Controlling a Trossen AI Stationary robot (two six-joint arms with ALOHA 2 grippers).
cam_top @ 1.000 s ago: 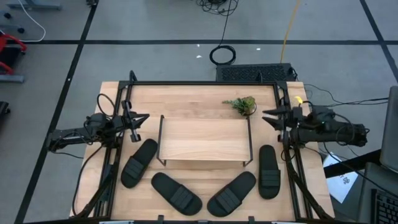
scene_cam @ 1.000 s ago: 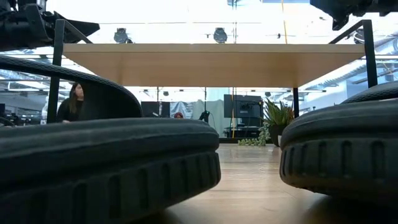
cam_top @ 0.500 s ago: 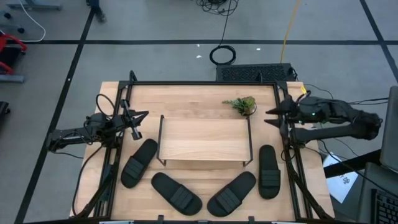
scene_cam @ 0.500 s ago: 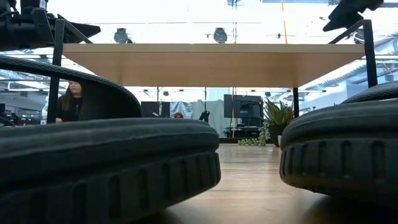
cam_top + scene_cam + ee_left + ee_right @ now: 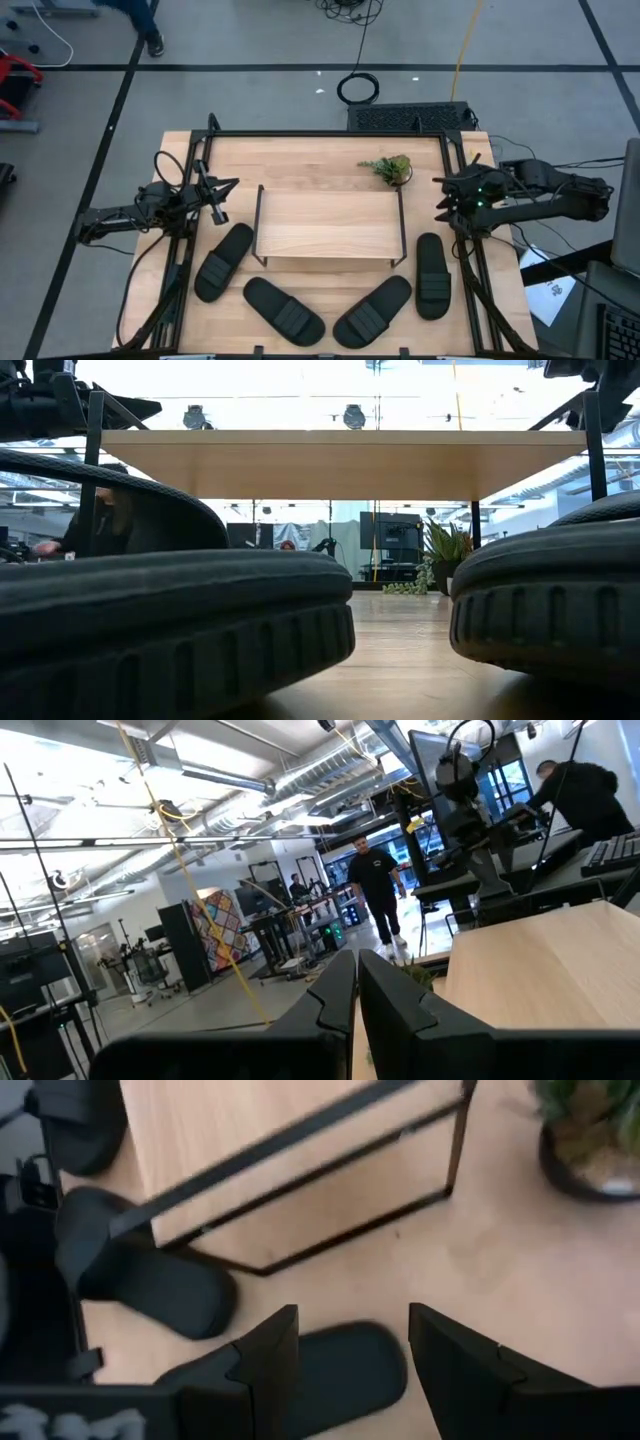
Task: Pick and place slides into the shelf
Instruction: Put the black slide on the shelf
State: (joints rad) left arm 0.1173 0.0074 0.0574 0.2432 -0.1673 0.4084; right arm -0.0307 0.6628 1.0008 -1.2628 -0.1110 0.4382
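Four black slides lie sole-down on the table around the shelf (image 5: 330,225): one by its left end (image 5: 223,262), two in front of it (image 5: 284,310) (image 5: 372,311), one by its right end (image 5: 432,275). The shelf stands on thin black wire frames with its top board bare. My right gripper (image 5: 442,197) hovers open beside the shelf's right end. In the right wrist view its fingers (image 5: 345,1365) stand above and either side of the far end of the right slide (image 5: 340,1370) without touching it. My left gripper (image 5: 225,195) waits shut, in the air left of the shelf (image 5: 540,970).
A small potted plant (image 5: 390,168) stands on the table behind the shelf's right corner, close to my right gripper. Black frame rails (image 5: 330,134) run along the table's far, left and right edges. The two front slides (image 5: 170,630) (image 5: 550,600) fill the low view's foreground.
My right arm has swung a little toward the far edge and back, and its gripper has tipped downward over the right slide's far end. The slides, the shelf and my left arm have kept still.
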